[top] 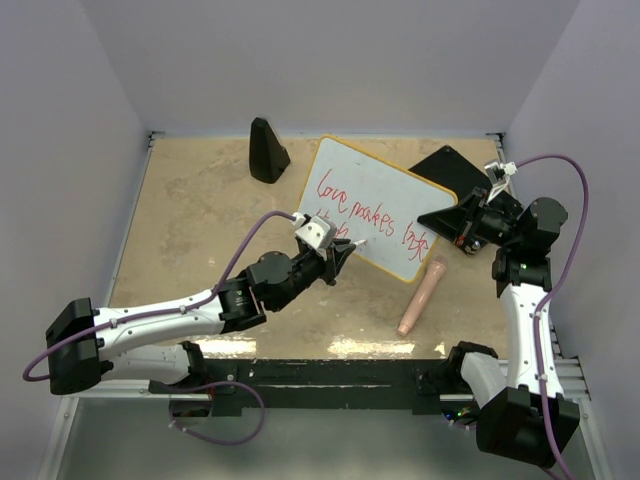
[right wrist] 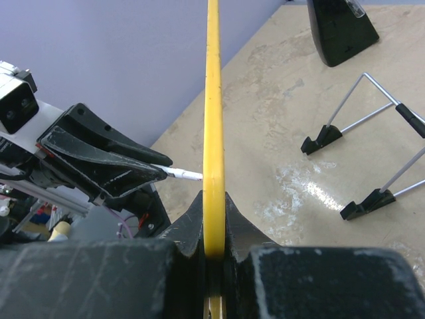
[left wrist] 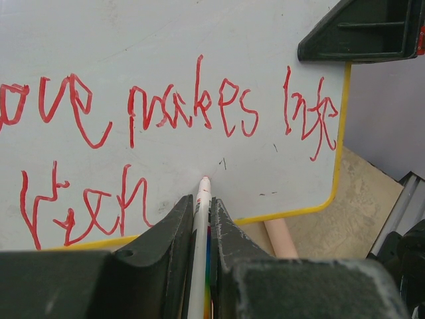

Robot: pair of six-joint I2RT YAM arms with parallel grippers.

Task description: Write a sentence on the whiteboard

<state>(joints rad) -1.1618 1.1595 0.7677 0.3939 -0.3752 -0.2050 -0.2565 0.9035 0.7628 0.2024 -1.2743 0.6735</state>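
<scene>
The whiteboard (top: 385,180) is held tilted above the table, its yellow rim (right wrist: 213,100) edge-on in the right wrist view. My right gripper (top: 457,220) (right wrist: 214,206) is shut on the board's right edge. The sentence (top: 370,212) (left wrist: 199,106) in red marker reads roughly "love makes life", with a shorter second line (left wrist: 80,206) below it. My left gripper (top: 345,255) (left wrist: 202,203) is shut on a white marker (left wrist: 201,226). The marker's red tip (left wrist: 205,179) touches the board just right of the second line.
A pink cylinder (top: 421,295) (left wrist: 282,239) lies on the table below the board's lower right corner. A black wedge-shaped object (top: 267,150) (right wrist: 339,30) stands at the back. A wire stand with black feet (right wrist: 372,159) sits behind the board, near a flat black piece (top: 445,165).
</scene>
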